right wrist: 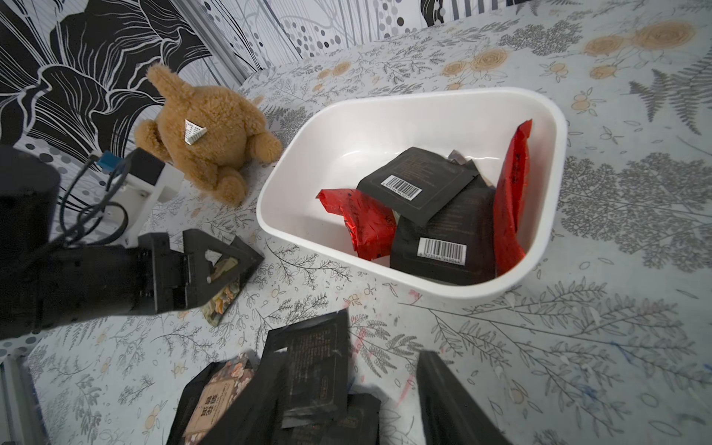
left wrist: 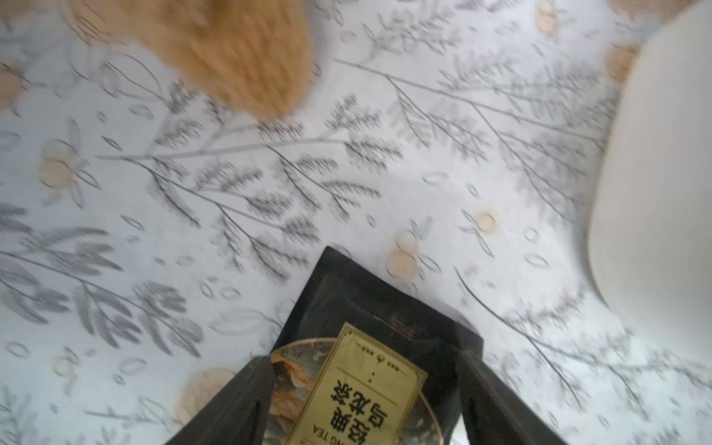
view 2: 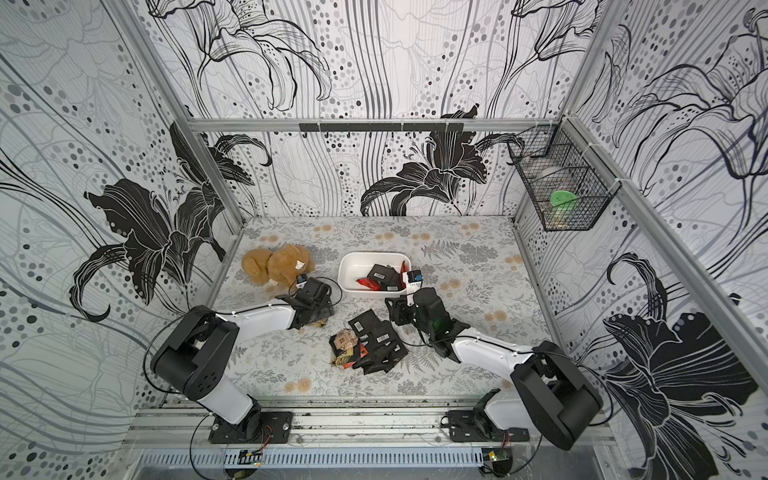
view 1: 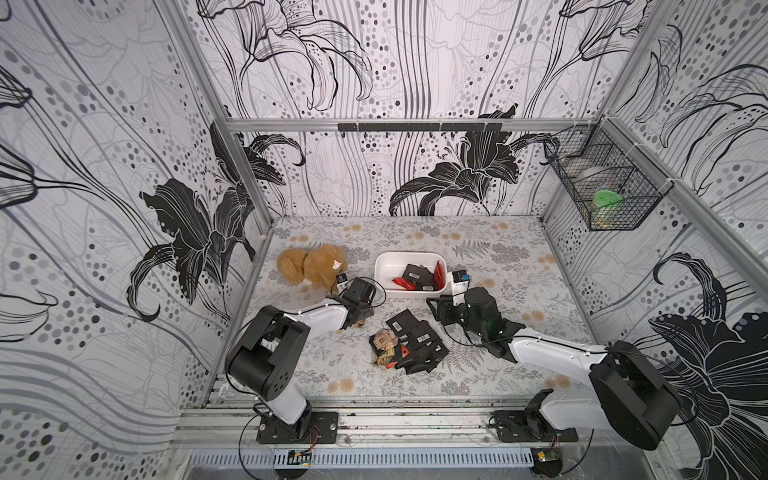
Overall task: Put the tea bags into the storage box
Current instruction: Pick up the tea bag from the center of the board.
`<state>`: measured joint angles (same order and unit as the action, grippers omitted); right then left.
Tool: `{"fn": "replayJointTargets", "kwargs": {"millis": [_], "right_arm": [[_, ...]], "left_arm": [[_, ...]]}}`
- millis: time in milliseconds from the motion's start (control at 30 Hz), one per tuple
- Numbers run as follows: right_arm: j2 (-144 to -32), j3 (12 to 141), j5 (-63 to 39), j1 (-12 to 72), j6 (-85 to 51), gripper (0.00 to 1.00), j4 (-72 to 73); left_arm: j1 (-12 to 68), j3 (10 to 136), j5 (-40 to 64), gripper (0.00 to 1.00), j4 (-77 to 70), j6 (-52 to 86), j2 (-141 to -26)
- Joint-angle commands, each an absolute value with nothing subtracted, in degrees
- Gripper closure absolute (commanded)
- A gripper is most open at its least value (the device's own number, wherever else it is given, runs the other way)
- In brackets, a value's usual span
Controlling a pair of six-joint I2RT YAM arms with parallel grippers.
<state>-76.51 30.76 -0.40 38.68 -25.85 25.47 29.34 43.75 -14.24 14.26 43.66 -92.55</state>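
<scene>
Grips a black, gold-labelled tea bag (left wrist: 346,300) by its edges in the left pincer (left wrist: 364,358), low over the worktop (view 1: 498,257), just left and near of the white box (right wrist: 293,154) and near the plush toy (right wrist: 208,131). Probably held flat and low for a short hop over the rim. Hovers the right pincer (view 1: 436,311) with jaws apart over the pile of tea bags (view 1: 415,340) near of the box, grasping nothing visible, seemingly poised for a pick. Inside the box: black barcoded bags (right wrist: 416,181), a crumpled red bag (right wrist: 370,223), and an upright red bag (right wrist: 512,192) propped against the right wall. Plenty left outside.
</scene>
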Motion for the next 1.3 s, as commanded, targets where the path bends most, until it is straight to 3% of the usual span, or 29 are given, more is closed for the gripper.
{"fn": "replayJointTargets", "kwargs": {"millis": [0,233,433,500,667,1267], "right_arm": [[-77.8,32.4,-1.4,39.5,-24.8,0.42,24.6],[-82.3,37.4,-2.4,44.4,-21.7,0.43,21.4],[-92.9,50.3,-7.6,48.1,-24.9,0.53,12.5],[-97.5,56.1,-8.5,49.0,-26.1,0.61,8.4],[-105.5,65.7,-8.8,50.2,-28.4,0.68,1.5],[-123.1,83.8,-10.8,52.4,-30.3,0.91,-8.5]], "left_arm": [[32.7,39.1,-8.6,0.22,14.1,49.4,-91.6],[33.4,37.6,-10.8,0.18,17.3,52.0,-76.4],[31.1,34.7,-11.4,0.18,16.9,51.7,-67.0],[29.2,33.0,-9.5,0.20,15.3,51.5,-66.8],[22.7,27.6,-3.6,0.36,8.6,50.7,-66.9],[19.2,23.0,2.3,0.37,1.2,48.5,-72.8]]}}
